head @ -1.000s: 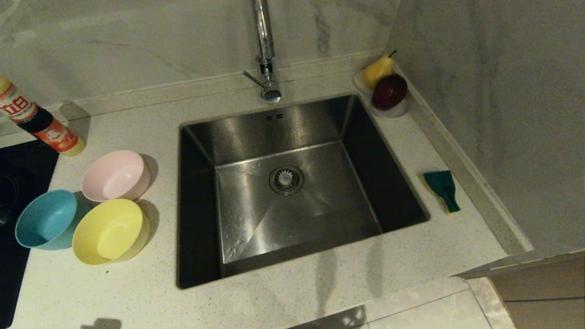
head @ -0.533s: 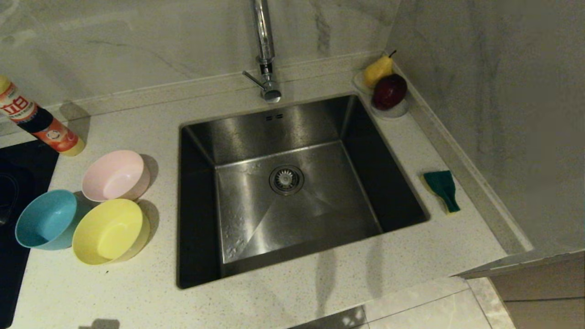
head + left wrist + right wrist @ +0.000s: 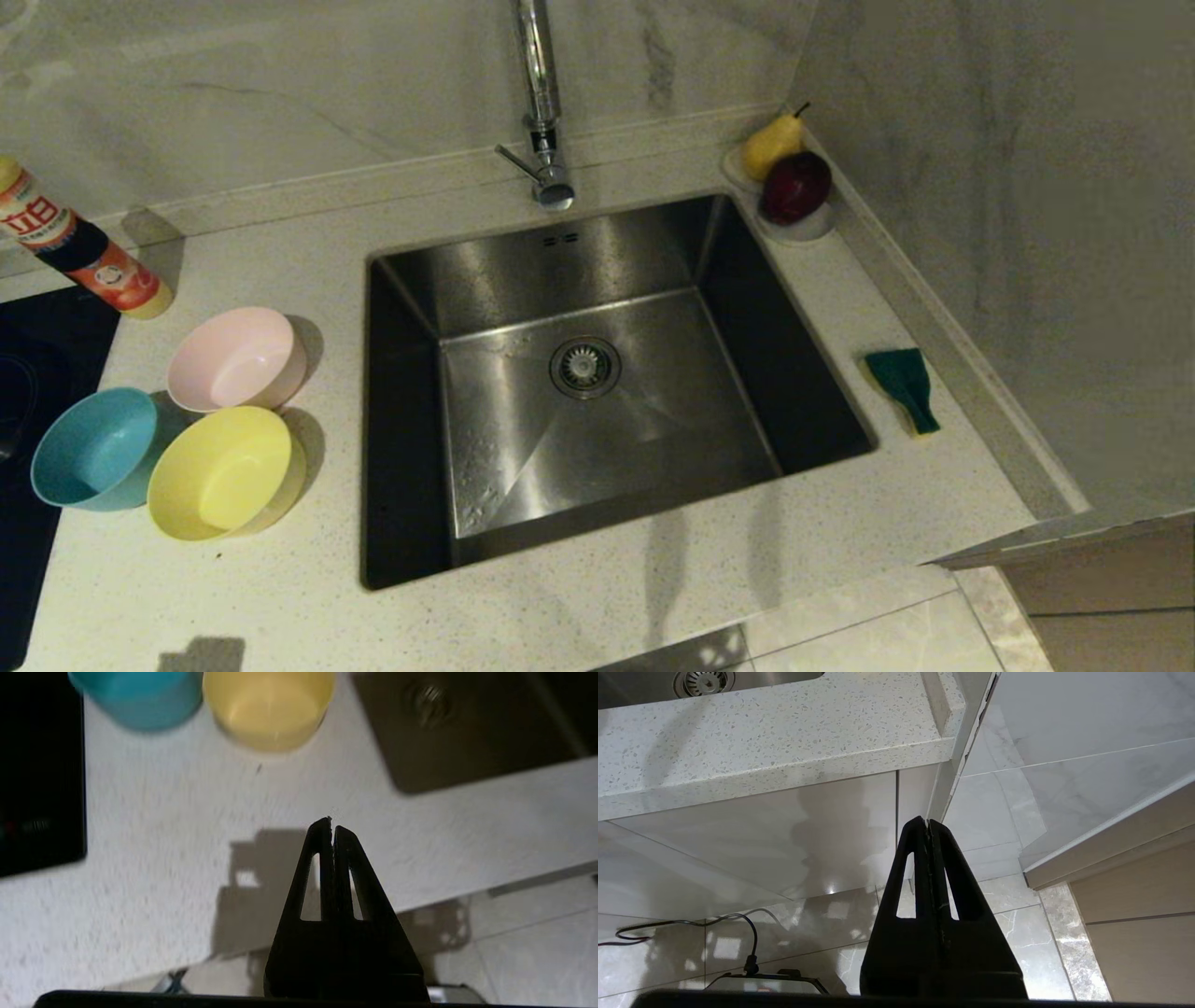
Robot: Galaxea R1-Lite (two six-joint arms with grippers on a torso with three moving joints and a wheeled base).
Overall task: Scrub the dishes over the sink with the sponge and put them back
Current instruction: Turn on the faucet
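Three bowls stand left of the sink (image 3: 597, 261): a pink bowl (image 3: 236, 359), a blue bowl (image 3: 93, 448) and a yellow bowl (image 3: 224, 471). The green-and-yellow sponge (image 3: 904, 387) lies on the counter right of the basin. Neither arm shows in the head view. My left gripper (image 3: 331, 823) is shut and empty, hovering over the counter's front edge, short of the yellow bowl (image 3: 268, 707) and blue bowl (image 3: 135, 695). My right gripper (image 3: 927, 822) is shut and empty, parked low in front of the cabinet below the counter.
A chrome tap (image 3: 541, 103) rises behind the basin. A pear (image 3: 773, 142) and a dark red fruit (image 3: 795, 185) sit on white saucers at the back right corner. A detergent bottle (image 3: 75, 245) lies at the far left beside a black hob (image 3: 37, 373). A wall closes the right side.
The shadow at the counter's front left edge has grown a little in the head view. The bowls, sponge and sink are unchanged.
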